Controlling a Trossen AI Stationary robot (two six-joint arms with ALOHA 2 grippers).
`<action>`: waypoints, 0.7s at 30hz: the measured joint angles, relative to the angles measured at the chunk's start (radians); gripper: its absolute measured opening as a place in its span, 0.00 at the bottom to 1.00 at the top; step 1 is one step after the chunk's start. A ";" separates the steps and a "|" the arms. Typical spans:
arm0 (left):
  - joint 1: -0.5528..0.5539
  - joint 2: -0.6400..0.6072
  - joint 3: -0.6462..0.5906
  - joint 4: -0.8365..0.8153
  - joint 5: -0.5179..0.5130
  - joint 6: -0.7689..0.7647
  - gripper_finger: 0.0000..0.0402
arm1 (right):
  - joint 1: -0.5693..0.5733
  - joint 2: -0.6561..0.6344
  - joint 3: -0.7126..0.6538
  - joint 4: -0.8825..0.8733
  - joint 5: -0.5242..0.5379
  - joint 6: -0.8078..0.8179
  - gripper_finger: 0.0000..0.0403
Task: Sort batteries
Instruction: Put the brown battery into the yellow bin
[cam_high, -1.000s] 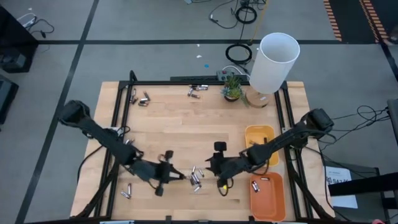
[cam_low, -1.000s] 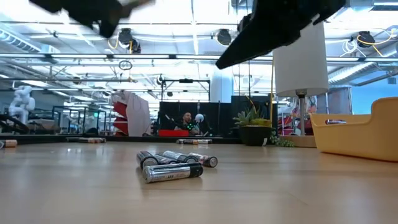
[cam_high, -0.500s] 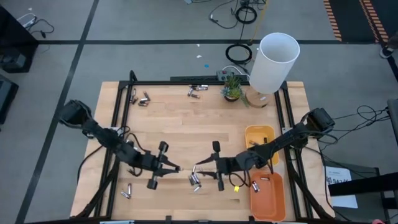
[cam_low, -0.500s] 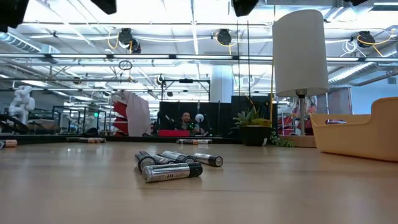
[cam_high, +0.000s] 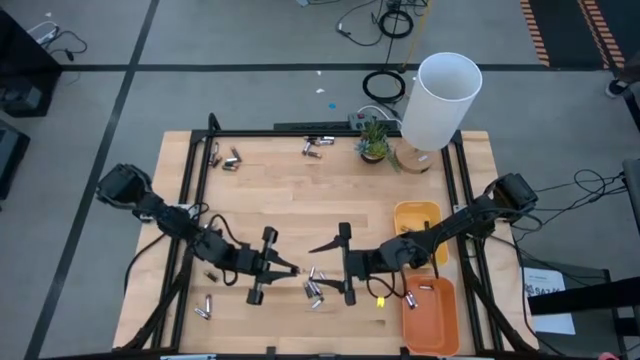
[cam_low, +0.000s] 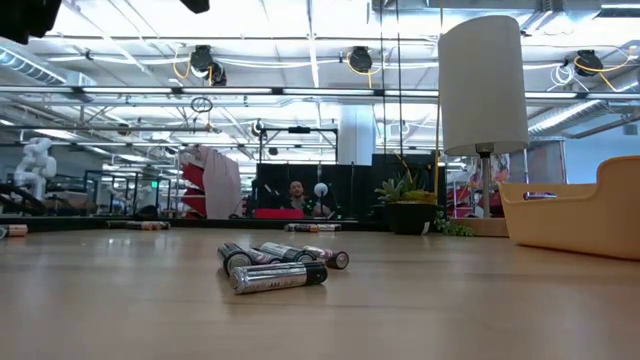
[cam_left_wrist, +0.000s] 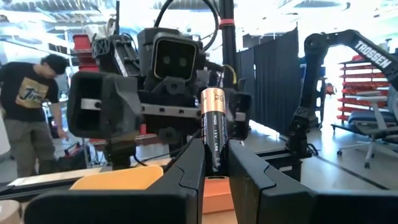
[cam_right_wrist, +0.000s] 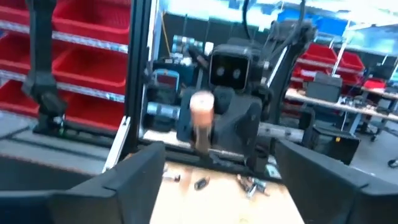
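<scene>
While both arms reach in over the near half of the wooden surface (cam_high: 300, 200), the left gripper (cam_high: 290, 271) sits left of centre, clamped on a battery (cam_left_wrist: 212, 127) that stands upright between its fingers (cam_left_wrist: 189, 163) in the left wrist view, copper-coloured end up. Along the far edge, several batteries (cam_high: 233, 158) lie near the far left corner, and another group (cam_high: 313, 146) lies further right on that edge. Close to the near left corner lie two more cells (cam_high: 204, 307). Between the two grippers, near the near edge, a small heap of batteries (cam_high: 315, 289) rests on the wood; the low view shows them as dark and silvery cylinders (cam_low: 275, 266) lying on their sides and touching. The right gripper (cam_high: 322, 265) faces the left one from just right of that heap, its fingers (cam_right_wrist: 314, 177) spread wide and holding nothing. Toward the right edge stands a yellow tray (cam_high: 417, 222), and an orange tray (cam_high: 430, 315) with a battery (cam_high: 411, 298) in it sits at the near right corner. A white lamp (cam_high: 441, 100) and a small plant (cam_high: 374, 139) occupy the far right corner.
</scene>
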 joint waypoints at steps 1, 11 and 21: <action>0.003 0.004 0.004 -0.002 0.002 0.000 0.13 | -0.002 0.000 0.000 0.013 -0.004 -0.001 0.77; 0.068 0.063 0.087 -0.021 0.056 -0.021 0.13 | -0.035 0.000 0.000 0.066 -0.078 0.010 0.75; 0.097 0.065 0.092 -0.012 0.056 -0.027 0.13 | -0.037 0.000 0.000 0.095 -0.078 -0.003 0.44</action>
